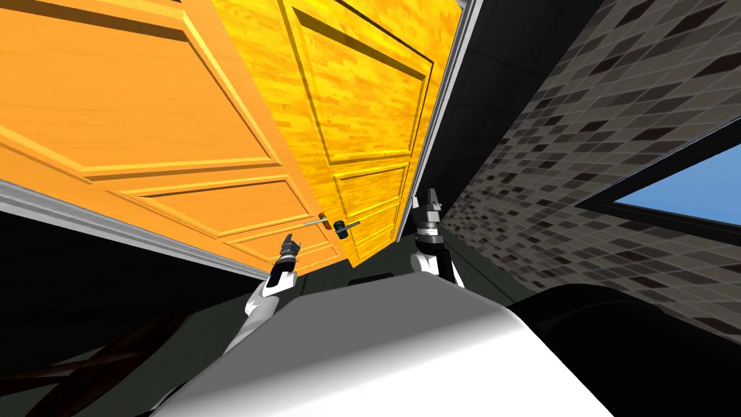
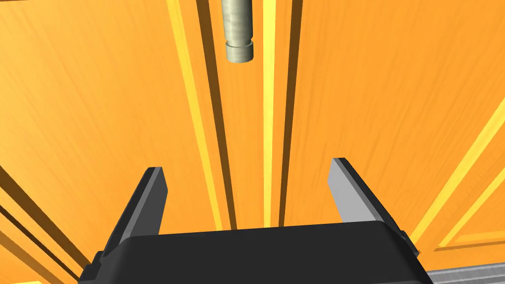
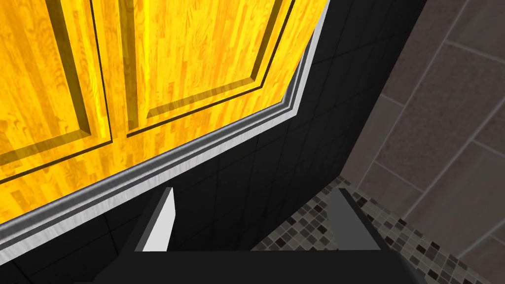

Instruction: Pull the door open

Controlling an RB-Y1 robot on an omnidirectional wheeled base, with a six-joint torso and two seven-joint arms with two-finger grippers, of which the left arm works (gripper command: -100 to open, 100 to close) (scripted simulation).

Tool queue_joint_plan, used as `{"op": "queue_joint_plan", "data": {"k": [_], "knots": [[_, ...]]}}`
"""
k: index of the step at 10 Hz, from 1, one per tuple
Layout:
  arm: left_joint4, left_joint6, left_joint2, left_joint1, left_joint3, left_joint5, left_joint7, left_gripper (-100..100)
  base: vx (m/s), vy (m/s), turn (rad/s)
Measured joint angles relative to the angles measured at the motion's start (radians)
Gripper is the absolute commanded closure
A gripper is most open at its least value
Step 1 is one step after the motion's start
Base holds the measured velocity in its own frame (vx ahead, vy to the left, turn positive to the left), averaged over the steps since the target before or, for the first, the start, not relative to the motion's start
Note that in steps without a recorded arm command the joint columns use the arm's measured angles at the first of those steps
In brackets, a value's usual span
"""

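Left pincer [image 2: 246, 170] spread, empty, facing orange door [image 2: 98, 98]; grey handle [image 2: 239, 30] at 12 o'clock, apart from fingertips. Right pincer [image 3: 256, 195] spread, idle near door frame [image 3: 197, 153]. Likely stiff, heavy, hinged; slim smooth handle best grip point, maybe slippery.

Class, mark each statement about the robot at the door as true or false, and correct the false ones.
1. The left gripper is open and holds nothing. True.
2. The door is blue. False: it is orange.
3. The handle is clamped in the left gripper. False: it lies beyond the gripper, untouched.
4. The right gripper is open. True.
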State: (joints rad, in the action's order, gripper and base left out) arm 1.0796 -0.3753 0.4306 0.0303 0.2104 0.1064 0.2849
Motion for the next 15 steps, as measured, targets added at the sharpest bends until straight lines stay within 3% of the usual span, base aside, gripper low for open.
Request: {"op": "queue_joint_plan", "data": {"k": [2,6,7,13,15], "knots": [[-0.02,-0.014,0.011,-0.001,0.006,0.003,0.009,-100,0.202,-0.001,-0.11],[-0.019,-0.02,-0.003,-0.027,-0.012,0.005,0.019,-100,0.167,-0.058,-0.091],[-0.021,-0.023,-0.004,-0.029,-0.014,0.004,0.02,100,-0.009,0.007,0.033],[-0.019,-0.02,-0.007,-0.028,-0.017,0.004,0.02,100,-0.027,0.012,-0.008],[-0.017,-0.027,0.007,-0.02,-0.023,0.004,0.029,100,-0.179,0.054,-0.039]]}}
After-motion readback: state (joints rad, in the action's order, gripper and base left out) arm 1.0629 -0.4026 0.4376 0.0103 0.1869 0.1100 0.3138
